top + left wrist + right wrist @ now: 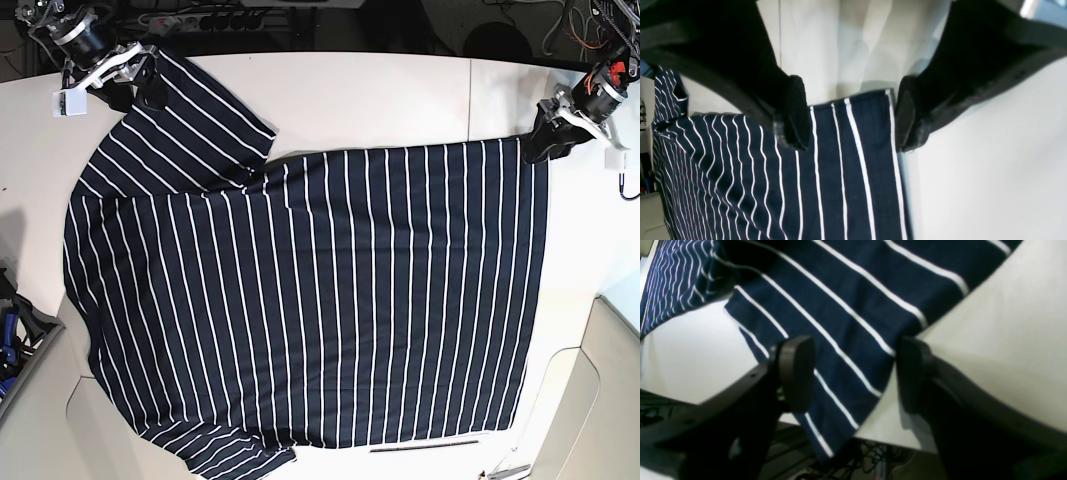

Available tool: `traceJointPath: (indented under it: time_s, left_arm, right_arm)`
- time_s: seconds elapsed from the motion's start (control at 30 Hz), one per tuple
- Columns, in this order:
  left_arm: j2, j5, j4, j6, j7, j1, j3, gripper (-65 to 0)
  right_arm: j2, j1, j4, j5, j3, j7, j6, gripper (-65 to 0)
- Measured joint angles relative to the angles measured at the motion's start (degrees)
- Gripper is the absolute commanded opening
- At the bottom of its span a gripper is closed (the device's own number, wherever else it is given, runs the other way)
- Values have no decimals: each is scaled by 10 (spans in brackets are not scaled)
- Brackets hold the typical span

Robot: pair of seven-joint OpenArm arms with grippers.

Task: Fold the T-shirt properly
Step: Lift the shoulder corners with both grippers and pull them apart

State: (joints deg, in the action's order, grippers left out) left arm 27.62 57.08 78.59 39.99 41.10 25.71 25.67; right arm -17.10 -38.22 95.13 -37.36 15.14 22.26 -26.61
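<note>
Both my grippers gape over the T-shirt (300,300): left gripper (850,113) at two o'clock, right gripper (853,373) at ten.

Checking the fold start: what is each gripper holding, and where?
Nothing is clamped. The left gripper is open around the T-shirt hem corner; the right gripper is open around its sleeve end.

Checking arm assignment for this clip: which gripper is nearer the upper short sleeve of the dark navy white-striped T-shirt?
Right. The right gripper straddles the upper sleeve with open jaws at the table's far corner. The left gripper sits across the T-shirt at its hem corner, also open.
</note>
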Motion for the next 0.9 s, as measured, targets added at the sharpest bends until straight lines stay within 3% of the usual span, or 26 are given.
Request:
traceJointPath:
  time_s: [0.07,0.2,0.33,0.43,0.5,0.57,0.73,0.9]
  left_arm:
    - [0,0,0,2,2,0,0,-249]
    - [0,-8,-1,2,11,-2,0,-396]
    - [-2,-9,-2,2,10,-1,-1,-443]
    - [-2,-14,-3,2,10,0,-2,-552]
    - [-3,-18,-4,2,5,0,-3,-616]
    - [-3,-19,-5,8,-5,2,-4,-650]
    - [-4,-3,-4,8,-7,3,3,-650]
    - [-9,9,-4,7,4,5,30,-650]
  right_arm:
    - [8,0,0,-2,0,1,-9,-262]
    - [21,2,0,-3,0,1,-15,-277]
    - [22,2,-1,-3,-1,9,-14,-435]
    - [22,1,-2,0,-1,15,-19,-563]
    - [22,2,-2,9,-1,23,-45,-650]
    - [24,6,-3,9,-2,23,-54,-650]
    - [24,8,1,10,-2,32,-55,-650]
    - [24,7,30,-13,2,83,-55,-650]
